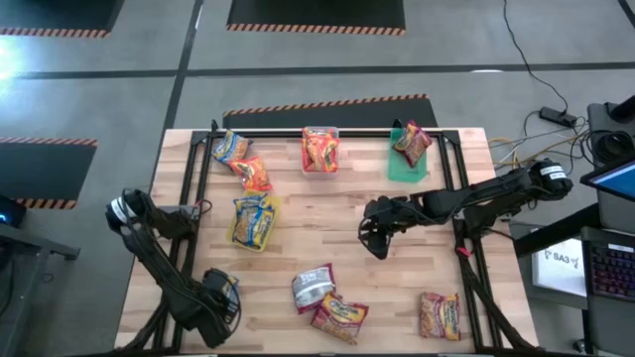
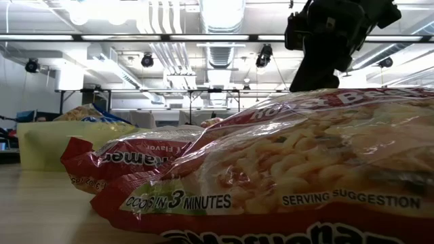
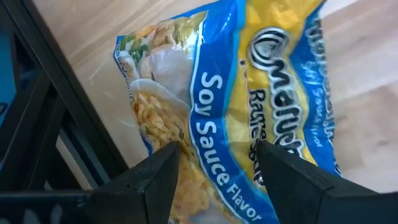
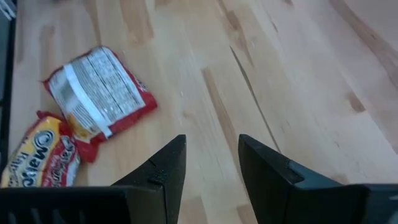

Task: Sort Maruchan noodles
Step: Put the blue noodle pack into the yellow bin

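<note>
The right claw (image 1: 378, 241) hangs open and empty above bare table (image 1: 298, 213), likely between picks, with the silvery packet (image 4: 99, 90) and two loose noodle packets near it. The left claw (image 3: 214, 174) is open toward the soy sauce packet (image 3: 249, 93).

Bare table (image 1: 327, 203) centre; packets (image 1: 329, 315) crowd near edge.

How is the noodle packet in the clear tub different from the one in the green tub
The packet in the clear tub is orange-red and lies flat, filling its tub. The packet in the green tub is darker red and sits tilted, spilling over the rim of its tub. Both are crinkly ramen packets at the table's far edge.
</note>
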Tool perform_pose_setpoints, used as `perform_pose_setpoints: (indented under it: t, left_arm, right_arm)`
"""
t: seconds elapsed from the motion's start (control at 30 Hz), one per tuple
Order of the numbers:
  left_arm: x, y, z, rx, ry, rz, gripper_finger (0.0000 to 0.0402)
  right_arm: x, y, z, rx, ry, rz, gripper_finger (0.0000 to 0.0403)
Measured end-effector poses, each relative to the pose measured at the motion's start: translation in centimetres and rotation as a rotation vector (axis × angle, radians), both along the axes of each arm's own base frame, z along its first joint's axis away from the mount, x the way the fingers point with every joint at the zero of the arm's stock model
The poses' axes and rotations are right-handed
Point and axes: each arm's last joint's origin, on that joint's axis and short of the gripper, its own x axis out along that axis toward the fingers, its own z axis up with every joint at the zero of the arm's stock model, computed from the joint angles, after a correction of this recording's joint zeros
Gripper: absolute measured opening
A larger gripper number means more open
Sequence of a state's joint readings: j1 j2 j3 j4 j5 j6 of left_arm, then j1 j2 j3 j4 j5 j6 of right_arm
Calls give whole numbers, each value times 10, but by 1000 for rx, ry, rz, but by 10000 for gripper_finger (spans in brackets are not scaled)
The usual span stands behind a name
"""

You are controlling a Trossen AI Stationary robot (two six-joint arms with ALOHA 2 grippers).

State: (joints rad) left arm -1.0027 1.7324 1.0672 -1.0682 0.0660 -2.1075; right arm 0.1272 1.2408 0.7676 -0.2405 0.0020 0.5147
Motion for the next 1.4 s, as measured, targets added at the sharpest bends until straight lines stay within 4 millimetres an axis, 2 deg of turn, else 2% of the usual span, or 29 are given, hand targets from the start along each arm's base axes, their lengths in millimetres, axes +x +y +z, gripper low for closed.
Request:
perform_pose_setpoints:
  t: [0.2,0.37,0.5,0.8,0.9,1.4]
  left_arm:
    - [3,-2,-13,43,27,7,201]
    - [5,0,-12,63,-18,0,190]
    - [7,2,-10,74,-52,-6,154]
    - [7,2,-10,73,-54,-3,40]
    - [7,2,-9,71,-54,-2,17]
    - [12,2,23,145,-163,-23,11]
  right_arm:
    - [1,0,-1,0,5,1,137]
    - [1,0,-1,0,4,1,139]
    - [1,0,-1,0,1,1,139]
    - [1,0,-1,0,-3,1,139]
    - [1,0,-1,0,-2,1,139]
    - [1,0,0,-11,-8,10,139]
